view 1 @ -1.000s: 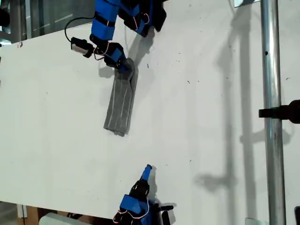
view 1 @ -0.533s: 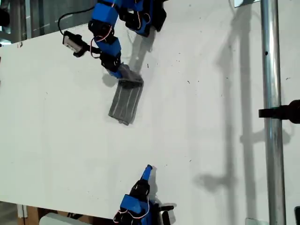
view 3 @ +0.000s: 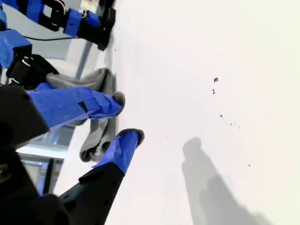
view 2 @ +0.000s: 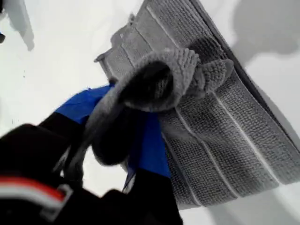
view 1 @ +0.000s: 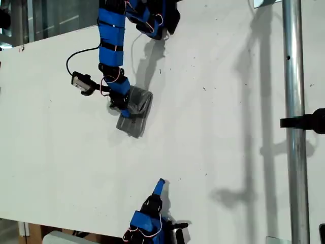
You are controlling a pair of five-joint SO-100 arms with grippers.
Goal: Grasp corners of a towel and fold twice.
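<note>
You were mid second fold. My first gripper [view 2: 140, 136] was pinching one end of the towel [view 1: 134, 113], jaws pressed together on a rolled grey lip of cloth, with that end doubled over the layers lying below it. The towel sat on the white table [view 1: 228, 152] at about 10 o'clock from the exterior view's centre, already a narrow strip, with the first arm coming down to it from 12 o'clock.

My second gripper [view 3: 123, 119] was parked at 6 o'clock in the exterior view, well apart from the cloth, jaws spread, nothing between them.

Next move, my read: carry the held end across until it lines up with the far edge, lower it flat, then release. Watch for the lip dragging the lower layers along, since nothing pins them.

Materials: the towel was soft grey terry, looped pile, with thin pale parallel stripes running lengthwise and a flatter hem band at the end. Corners [view 2: 101, 58] looked slightly rounded. It bunched and rolled at the pinch rather than creasing cleanly. The table was smooth, matte, with small dark specks.
</note>
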